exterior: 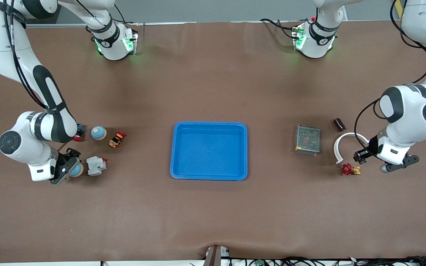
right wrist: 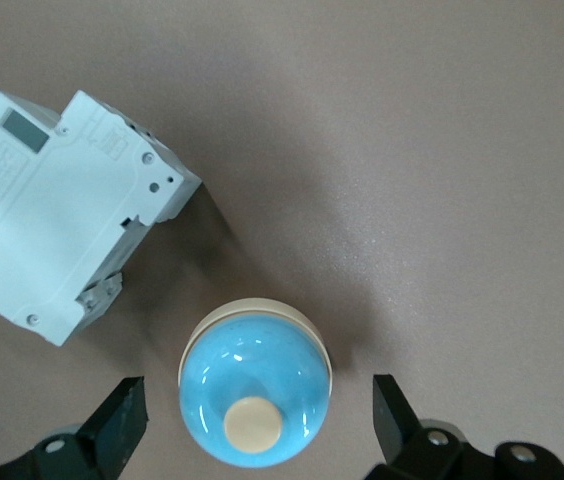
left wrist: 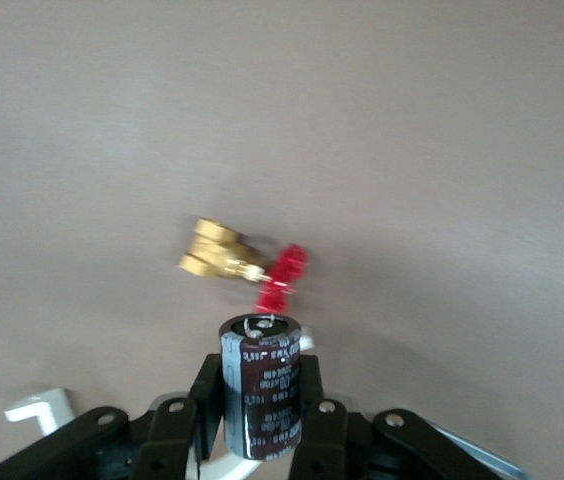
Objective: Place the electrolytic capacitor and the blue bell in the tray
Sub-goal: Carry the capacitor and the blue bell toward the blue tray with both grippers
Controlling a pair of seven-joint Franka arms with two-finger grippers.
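Left gripper (left wrist: 262,420) is clamped on the rigid, slick capacitor (left wrist: 261,385) over the red valve (exterior: 350,169), while right gripper (right wrist: 257,420) is spread wide around the smooth, rounded blue bell (right wrist: 255,396), best pinched low, tray (exterior: 209,173) well apart.

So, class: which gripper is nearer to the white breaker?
The right. The right gripper, open, straddles a blue bell right beside the breaker. The left gripper, shut on a capacitor, is at the left arm's end of the table.
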